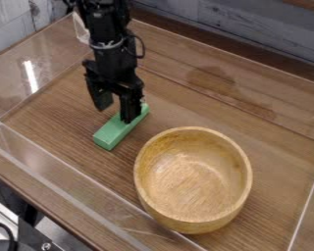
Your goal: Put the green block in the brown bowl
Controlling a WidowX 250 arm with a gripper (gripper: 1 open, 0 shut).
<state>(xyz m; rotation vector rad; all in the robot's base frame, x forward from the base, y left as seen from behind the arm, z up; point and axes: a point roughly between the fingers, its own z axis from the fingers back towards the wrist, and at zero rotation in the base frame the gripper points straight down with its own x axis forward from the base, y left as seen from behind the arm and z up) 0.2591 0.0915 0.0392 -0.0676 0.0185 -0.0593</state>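
Hand (117, 101) points straight down, fingers spread wide, nothing pinched. It's low over the far end of the block (118, 130), fingertips (127, 111) straddling or just at that end; can't tell whether they touch the block or the bench (251, 98).

Block: green bar, lying flat on the bench, long axis running diagonally from under the hand toward the near-left. Most of its length sticks out below and toward the camera from the hand; the far end is only partly hidden behind the fingers.

Bowl (192, 179): wooden, upright, sits to the right of and nearer the camera than the hand. Well apart from the hand, close to the block's right side but not touching it. Inside of the bowl holds nothing visible.

Arm rises up and away from the hand toward the top-left edge of the view. Bench is wood-grain with a clear sheet or wall along the near and left edges, glare on it left of the hand.
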